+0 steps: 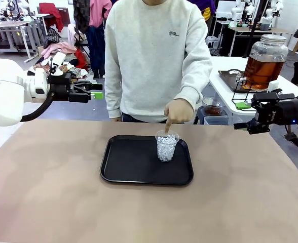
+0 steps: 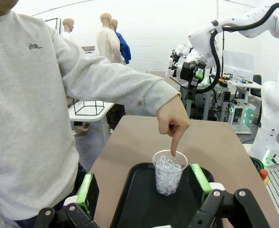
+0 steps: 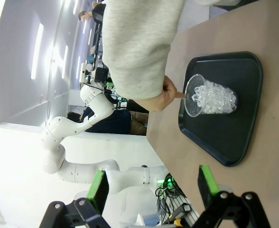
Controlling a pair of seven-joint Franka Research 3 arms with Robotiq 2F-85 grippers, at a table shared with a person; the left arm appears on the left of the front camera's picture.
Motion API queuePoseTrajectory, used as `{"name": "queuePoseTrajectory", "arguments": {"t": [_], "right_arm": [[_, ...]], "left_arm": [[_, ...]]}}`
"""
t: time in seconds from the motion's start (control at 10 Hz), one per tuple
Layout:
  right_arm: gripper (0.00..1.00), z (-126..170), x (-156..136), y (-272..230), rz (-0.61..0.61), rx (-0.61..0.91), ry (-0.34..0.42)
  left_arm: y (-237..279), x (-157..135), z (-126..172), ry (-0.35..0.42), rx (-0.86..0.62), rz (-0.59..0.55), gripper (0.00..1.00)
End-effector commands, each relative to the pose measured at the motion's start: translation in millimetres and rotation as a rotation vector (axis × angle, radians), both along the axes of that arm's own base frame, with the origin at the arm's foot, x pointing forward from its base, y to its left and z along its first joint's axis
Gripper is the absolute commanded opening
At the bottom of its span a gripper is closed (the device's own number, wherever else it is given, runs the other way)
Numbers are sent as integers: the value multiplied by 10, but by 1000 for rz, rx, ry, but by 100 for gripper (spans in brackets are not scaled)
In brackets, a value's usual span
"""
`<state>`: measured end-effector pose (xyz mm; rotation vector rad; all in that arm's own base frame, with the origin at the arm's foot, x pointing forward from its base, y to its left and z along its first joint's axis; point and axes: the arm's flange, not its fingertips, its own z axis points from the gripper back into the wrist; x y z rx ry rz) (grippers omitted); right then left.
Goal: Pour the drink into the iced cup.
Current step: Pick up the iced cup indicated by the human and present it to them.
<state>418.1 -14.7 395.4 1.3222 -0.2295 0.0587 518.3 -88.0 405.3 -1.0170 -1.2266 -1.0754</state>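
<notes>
- At the near left, the white left arm reaches in level above the table. Its left gripper [image 1: 97,90] points right with fingers spread wide, holding nothing.
- At the near right, the right gripper [image 1: 240,116] points left and tilts slightly down. Its fingers are likewise wide apart and empty, well apart from the cup.
- Below them lies the tan table [image 1: 47,192], with a black tray [image 1: 134,174] at its middle.
- On the tray's far right part stands the iced cup [image 1: 166,147], upright, clear and full of ice.
- A person's hand [image 1: 178,112] hangs over it, forefinger pointing straight down with its tip at the cup's rim.
- Behind stands the person in a pale grey sweatshirt [image 1: 154,55].
- Far right, on a white side table [image 1: 226,97], the drink [image 1: 260,71] sits amber in a big glass jar [image 1: 273,48].
- Farther back hang clothes [image 1: 96,12], among other workbenches.
</notes>
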Motion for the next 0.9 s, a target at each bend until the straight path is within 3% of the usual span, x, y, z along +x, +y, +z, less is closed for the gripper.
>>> {"name": "queuePoseTrajectory", "arguments": {"t": [0.0, 0.3, 0.6, 0.8], "right_arm": [[100, 15, -11, -3, -6, -1, -3], [100, 0, 0, 0, 0, 0, 0], [100, 1, -6, 31, 62, -38, -81], [100, 9, 12, 39, 86, -82, -206]], "left_arm": [[-9, 8, 12, -2, -8, 12, 100], [-9, 8, 12, -2, -8, 12, 100], [-9, 8, 12, -2, -8, 12, 100], [-9, 8, 12, -2, -8, 12, 100]]}}
